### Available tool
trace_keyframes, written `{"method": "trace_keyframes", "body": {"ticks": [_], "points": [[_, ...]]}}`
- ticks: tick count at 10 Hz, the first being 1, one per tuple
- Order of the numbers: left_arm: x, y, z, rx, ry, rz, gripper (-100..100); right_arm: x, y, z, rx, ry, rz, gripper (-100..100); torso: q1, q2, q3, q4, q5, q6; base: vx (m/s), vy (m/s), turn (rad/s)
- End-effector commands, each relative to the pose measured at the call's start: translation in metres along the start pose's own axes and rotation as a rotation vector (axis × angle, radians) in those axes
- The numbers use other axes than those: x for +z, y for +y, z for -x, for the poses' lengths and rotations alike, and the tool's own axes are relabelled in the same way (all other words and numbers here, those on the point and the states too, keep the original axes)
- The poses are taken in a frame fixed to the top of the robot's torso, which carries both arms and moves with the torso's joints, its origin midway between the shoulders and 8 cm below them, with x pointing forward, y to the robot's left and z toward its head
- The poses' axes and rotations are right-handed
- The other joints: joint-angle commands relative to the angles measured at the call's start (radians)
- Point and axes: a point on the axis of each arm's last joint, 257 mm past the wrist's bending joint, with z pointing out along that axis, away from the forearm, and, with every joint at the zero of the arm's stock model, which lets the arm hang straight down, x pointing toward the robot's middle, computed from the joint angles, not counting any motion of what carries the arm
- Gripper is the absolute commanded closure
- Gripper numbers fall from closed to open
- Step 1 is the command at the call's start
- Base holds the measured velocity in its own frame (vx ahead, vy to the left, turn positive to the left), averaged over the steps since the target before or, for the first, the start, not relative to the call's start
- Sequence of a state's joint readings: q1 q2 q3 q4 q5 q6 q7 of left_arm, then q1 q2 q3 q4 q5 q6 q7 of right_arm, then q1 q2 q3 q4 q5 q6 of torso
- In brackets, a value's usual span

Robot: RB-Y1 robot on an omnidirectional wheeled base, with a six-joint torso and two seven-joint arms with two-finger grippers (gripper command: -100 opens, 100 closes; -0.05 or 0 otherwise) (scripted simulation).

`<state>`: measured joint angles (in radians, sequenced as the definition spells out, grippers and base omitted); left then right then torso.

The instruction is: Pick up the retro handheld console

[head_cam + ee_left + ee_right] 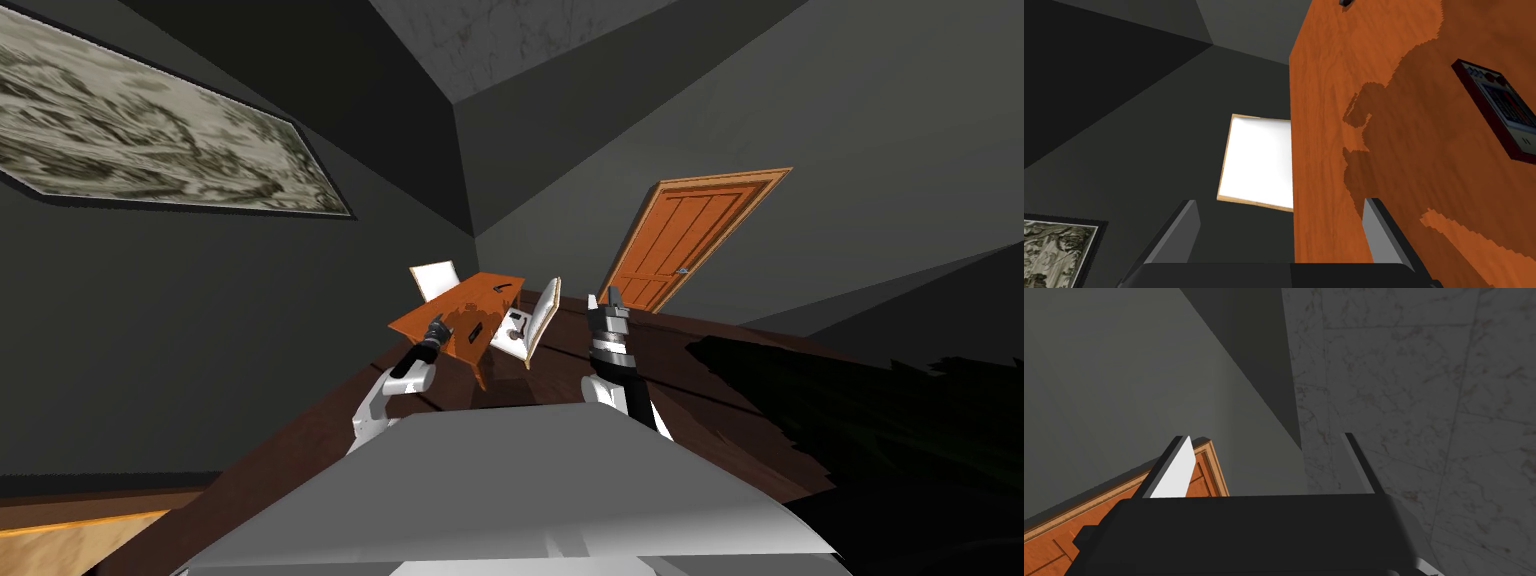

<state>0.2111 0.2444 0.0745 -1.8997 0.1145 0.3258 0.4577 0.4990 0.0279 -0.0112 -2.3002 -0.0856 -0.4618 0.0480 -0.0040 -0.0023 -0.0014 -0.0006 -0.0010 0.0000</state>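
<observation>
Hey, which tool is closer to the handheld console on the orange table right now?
Left. The left tool hangs open at the edge of the table, with the console lying off to one side of it. The right tool is raised clear of the table, open, aimed away.

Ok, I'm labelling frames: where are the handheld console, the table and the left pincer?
handheld console (pixel 1499 107), left wrist view, middle of its face.
table (pixel 1334 75), left wrist view, bare orange top.
left pincer (pixel 1281 201), left wrist view, midway between its open fingertips.
</observation>
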Motion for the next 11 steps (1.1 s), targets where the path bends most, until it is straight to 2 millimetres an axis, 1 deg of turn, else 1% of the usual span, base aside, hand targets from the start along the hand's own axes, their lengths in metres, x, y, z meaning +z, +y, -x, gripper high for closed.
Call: {"method": "trace_keyframes", "body": {"ticks": [1, 2, 3, 5, 6, 8, 9, 11], "points": [[0.002, 0.008, 0.009, -0.022, -0.025, 0.042, -100, 0.000, 0.000, 0.000, 0.000, 0.000, 0.000, 0, 0.000, 0.000, 0.000, 0.000, 0.000, 0.000, 0.036, -0.068, -0.001], [0.002, 0.013, 0.012, -0.022, -0.034, 0.060, -100, 0.000, 0.000, 0.000, 0.000, 0.000, 0.000, 0, 0.000, 0.000, 0.000, 0.000, 0.000, 0.000, 0.019, -0.026, 0.004], [0.008, 0.019, 0.023, -0.064, -0.059, 0.090, -100, 0.000, 0.000, 0.000, 0.000, 0.000, 0.000, 0, 0.002, 0.001, 0.000, 0.000, 0.000, 0.000, 0.031, -0.056, -0.022], [0.006, 0.029, 0.028, -0.064, -0.081, 0.130, -100, 0.000, 0.000, 0.000, 0.000, 0.000, 0.000, 0, 0.001, 0.000, 0.000, 0.000, 0.000, 0.000, 0.030, -0.042, 0.000], [0.011, 0.036, 0.040, -0.107, -0.111, 0.164, -100, 0.000, 0.000, 0.000, 0.000, 0.000, 0.000, 0, 0.002, 0.000, 0.000, 0.000, 0.000, 0.000, 0.044, -0.052, -0.031], [0.009, 0.045, 0.044, -0.107, -0.130, 0.199, -100, 0.000, 0.000, 0.000, 0.000, 0.000, 0.000, 0, 0.001, -0.001, -0.001, 0.000, 0.000, 0.000, 0.032, -0.044, -0.001], [0.012, 0.053, 0.056, -0.152, -0.163, 0.233, -100, 0.000, 0.000, 0.000, 0.000, 0.000, 0.000, 0, 0.002, 0.000, 0.000, 0.000, 0.000, 0.000, 0.039, -0.037, -0.032], [0.009, 0.061, 0.060, -0.152, -0.182, 0.265, -100, 0.000, 0.000, 0.000, 0.000, 0.000, 0.000, 0, 0.002, -0.001, 0.000, 0.000, 0.000, 0.000, 0.032, -0.039, -0.007]]}}
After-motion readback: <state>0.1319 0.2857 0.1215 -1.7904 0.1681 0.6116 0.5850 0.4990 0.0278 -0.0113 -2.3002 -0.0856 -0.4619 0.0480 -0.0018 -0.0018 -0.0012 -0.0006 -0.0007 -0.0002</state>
